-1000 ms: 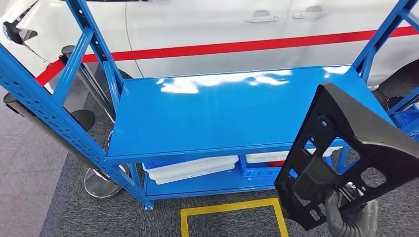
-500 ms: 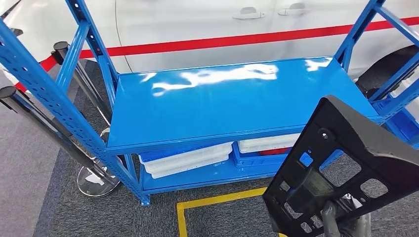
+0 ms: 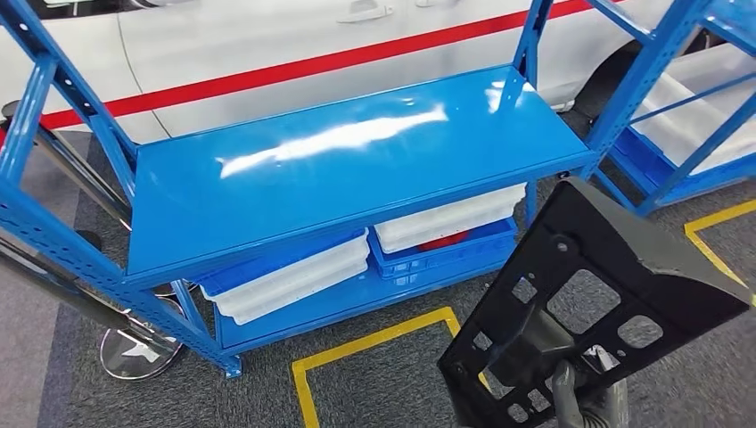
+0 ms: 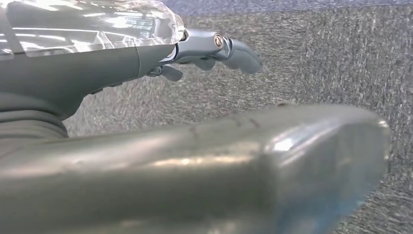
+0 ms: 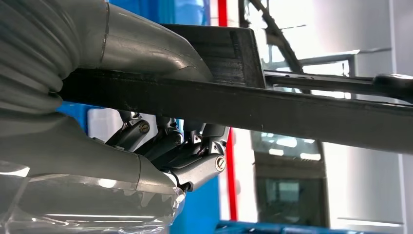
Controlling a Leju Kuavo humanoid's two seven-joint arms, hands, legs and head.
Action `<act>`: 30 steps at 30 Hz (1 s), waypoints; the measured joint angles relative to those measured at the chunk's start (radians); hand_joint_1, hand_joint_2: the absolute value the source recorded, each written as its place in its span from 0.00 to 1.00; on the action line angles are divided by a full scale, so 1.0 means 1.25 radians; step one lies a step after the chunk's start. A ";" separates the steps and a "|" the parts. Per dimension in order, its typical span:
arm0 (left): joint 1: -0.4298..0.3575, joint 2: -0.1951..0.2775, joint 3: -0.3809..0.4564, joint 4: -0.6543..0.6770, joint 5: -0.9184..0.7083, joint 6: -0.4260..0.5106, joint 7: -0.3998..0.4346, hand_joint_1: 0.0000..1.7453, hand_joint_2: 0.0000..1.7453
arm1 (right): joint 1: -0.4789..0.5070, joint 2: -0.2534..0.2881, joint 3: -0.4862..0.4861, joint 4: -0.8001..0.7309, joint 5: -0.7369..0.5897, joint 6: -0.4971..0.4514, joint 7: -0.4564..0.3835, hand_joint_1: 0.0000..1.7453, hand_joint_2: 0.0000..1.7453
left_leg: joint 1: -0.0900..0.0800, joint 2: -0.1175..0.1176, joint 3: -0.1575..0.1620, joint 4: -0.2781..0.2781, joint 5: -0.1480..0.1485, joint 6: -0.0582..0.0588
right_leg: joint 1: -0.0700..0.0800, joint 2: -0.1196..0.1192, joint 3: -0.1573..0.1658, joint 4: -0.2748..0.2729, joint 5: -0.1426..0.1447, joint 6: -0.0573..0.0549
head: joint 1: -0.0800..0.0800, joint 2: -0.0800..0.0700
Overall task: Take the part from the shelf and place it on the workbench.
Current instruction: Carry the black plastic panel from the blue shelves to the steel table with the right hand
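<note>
Gripping one black plastic part (image 3: 595, 312) by its lower edge, the right robot hand (image 3: 584, 406) holds it upright and tilted low at the right of the head view, its fingers (image 5: 192, 156) curled under the part's flat bar and the thumb lying over it. The left robot hand (image 4: 146, 53) hangs over grey carpet (image 4: 316, 53) with nothing in it, fingers loosely stretched and apart. Beyond the part stands one blue metal shelf rack (image 3: 348, 160), its upper shelf bare and glossy; on its lower shelf sit a blue bin with a white tray on it and, to the left, white trays (image 3: 450, 223) with a blue one on top. A second blue rack (image 3: 686, 107) stands to the right. Yellow floor tape (image 3: 374, 343) marks a square before the rack, and a white car with a red stripe (image 3: 267, 62) stands behind it.
</note>
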 joint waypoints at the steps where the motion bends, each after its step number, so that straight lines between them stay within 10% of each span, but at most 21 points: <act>1: 0.000 0.003 0.000 0.000 -0.002 0.001 0.002 0.00 0.00 | -0.001 0.003 0.002 0.007 0.000 0.001 0.000 1.00 1.00 | -0.002 -0.015 0.039 -0.062 0.020 0.008 | 0.001 0.011 -0.006 0.002 0.006 0.001 | 0.000 0.000; 4: 0.003 0.012 0.000 -0.002 -0.010 0.000 0.007 0.00 0.00 | -0.007 0.012 0.005 0.027 0.000 0.003 0.000 1.00 1.00 | -0.009 -0.055 0.104 -0.176 0.046 0.020 | -0.001 0.038 -0.019 0.003 0.024 0.012 | 0.000 0.000; 7: 0.003 0.017 -0.001 -0.003 -0.017 -0.002 0.009 0.00 0.00 | -0.011 0.018 0.005 0.041 0.006 0.007 0.000 1.00 1.00 | -0.008 -0.033 0.098 -0.190 0.063 0.025 | -0.002 0.052 -0.028 0.003 0.035 0.029 | 0.000 0.000; 13: 0.014 0.018 -0.002 -0.005 -0.024 -0.010 0.011 0.00 0.00 | -0.020 0.022 0.005 0.058 0.015 0.012 -0.001 1.00 1.00 | -0.005 0.042 0.065 -0.198 0.097 0.033 | -0.018 -0.040 -0.095 0.225 -0.120 0.056 | 0.001 0.000; 15: 0.014 0.019 -0.002 -0.005 -0.025 -0.014 0.011 0.00 0.00 | -0.020 0.023 0.003 0.064 0.017 0.013 -0.001 1.00 1.00 | -0.004 0.066 0.052 -0.193 0.102 0.029 | -0.027 -0.048 -0.064 0.215 -0.092 0.065 | 0.001 0.000; 17: 0.013 0.019 -0.004 -0.005 -0.027 -0.020 0.010 0.00 0.00 | -0.023 0.026 -0.001 0.068 0.018 0.015 -0.001 1.00 1.00 | -0.004 0.088 0.042 -0.184 0.104 0.023 | -0.030 -0.083 0.021 0.105 -0.061 0.068 | 0.001 0.000; 19: 0.014 0.021 -0.005 -0.006 -0.029 -0.028 0.009 0.00 0.00 | -0.027 0.030 -0.006 0.069 0.019 0.018 -0.001 1.00 1.00 | -0.006 0.108 0.038 -0.174 0.105 0.013 | -0.024 -0.116 0.081 0.012 -0.062 0.059 | 0.001 0.000; 22: 0.012 0.022 -0.006 -0.006 -0.032 -0.043 0.008 0.00 0.00 | -0.027 0.036 -0.013 0.069 0.025 0.020 -0.001 1.00 1.00 | -0.004 0.128 0.035 -0.167 0.107 -0.002 | -0.018 -0.100 0.078 -0.012 -0.059 0.037 | 0.001 0.000; 27: 0.019 0.024 -0.007 -0.006 -0.035 -0.064 0.006 0.00 0.00 | -0.027 0.046 -0.023 0.068 0.047 0.032 -0.001 1.00 1.00 | 0.006 0.013 -0.030 0.015 -0.022 -0.013 | -0.016 -0.047 0.044 -0.017 -0.027 0.007 | 0.001 0.000; 30: 0.021 0.026 -0.007 -0.006 -0.036 -0.074 0.001 0.00 0.00 | -0.025 0.052 -0.033 0.068 0.054 0.035 -0.001 1.00 1.00 | 0.006 0.004 -0.015 0.030 -0.011 -0.011 | -0.013 -0.008 0.023 -0.011 -0.014 0.009 | 0.001 0.000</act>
